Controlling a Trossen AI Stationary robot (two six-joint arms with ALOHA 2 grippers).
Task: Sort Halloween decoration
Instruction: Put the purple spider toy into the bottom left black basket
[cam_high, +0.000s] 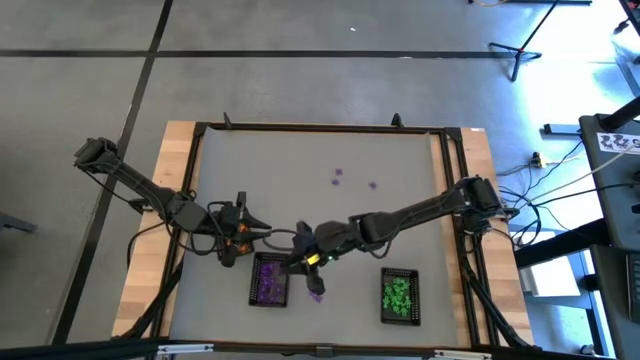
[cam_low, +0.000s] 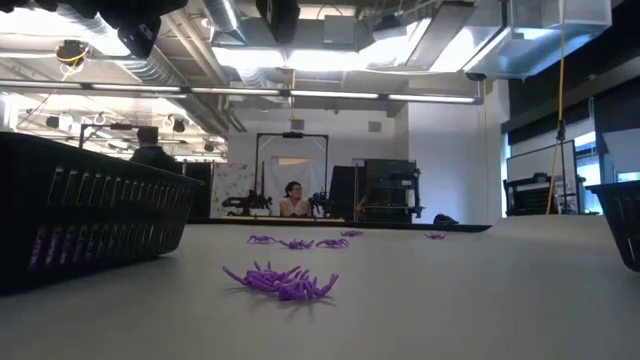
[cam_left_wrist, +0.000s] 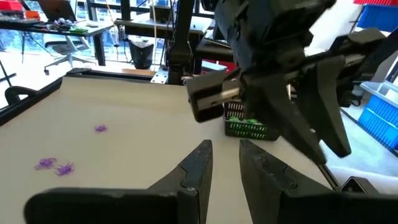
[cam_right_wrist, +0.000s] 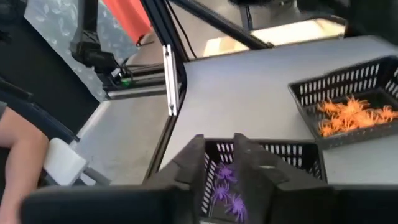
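Observation:
The Halloween decoration is tiny plastic spiders. Purple ones fill a black mesh tray, orange ones another and green ones a third. Loose purple spiders lie on the table at the far middle and near the front, the latter a small heap in the low view. My right gripper hovers beside the purple tray, fingers slightly apart, with purple spiders showing in the gap. My left gripper waits over the orange tray, open and holding nothing.
The table has a dark raised frame all round. In the left wrist view my right arm looms close ahead of my left gripper. A person's arm shows beyond the table edge. Bare grey tabletop lies at the far side.

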